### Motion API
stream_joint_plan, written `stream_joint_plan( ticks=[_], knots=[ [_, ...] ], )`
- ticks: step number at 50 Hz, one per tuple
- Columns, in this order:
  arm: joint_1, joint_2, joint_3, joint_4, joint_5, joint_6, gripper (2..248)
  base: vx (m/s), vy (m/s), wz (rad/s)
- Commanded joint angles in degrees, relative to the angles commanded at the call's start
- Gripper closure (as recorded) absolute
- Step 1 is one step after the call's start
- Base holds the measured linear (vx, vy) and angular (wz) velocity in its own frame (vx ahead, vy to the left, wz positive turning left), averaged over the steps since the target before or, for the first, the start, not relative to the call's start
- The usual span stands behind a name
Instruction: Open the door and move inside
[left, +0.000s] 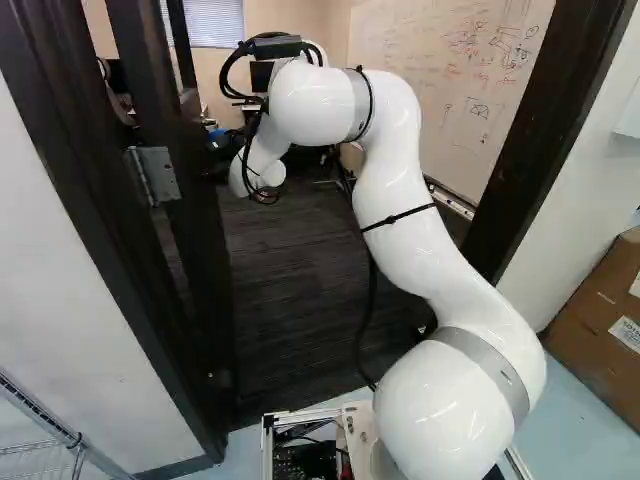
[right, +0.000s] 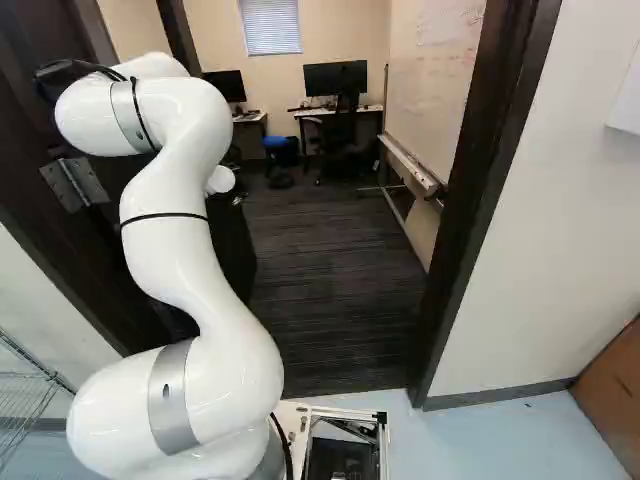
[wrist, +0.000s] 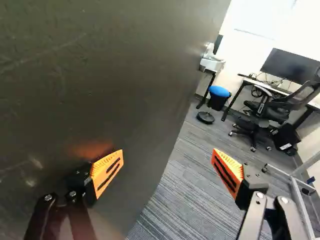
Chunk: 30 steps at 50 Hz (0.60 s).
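The dark door stands open, swung into the room from its hinge, which is at the left side of the door frame in both base views. The white arm reaches through the doorway and bends toward the door. The gripper is released: its two fingers are wide apart, one in front of the door's broad face, the other beyond the door's free edge, with the striped carpet behind it. Whether the first finger touches the door, I cannot tell. Deeper in the room there are a monitor on a desk, an office chair near it, and a blue-topped bin. A whiteboard is on the right wall. Outside, a cardboard box stands at the right of the left base view.
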Motion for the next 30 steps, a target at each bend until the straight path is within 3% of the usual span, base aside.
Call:
stream_joint_plan(
  ticks=[30],
  knots=[
    [-2.92, 3.18, 4.44, 0.00, 0.00, 0.00, 3, 0.000, 0.000, 0.000]
  ],
)
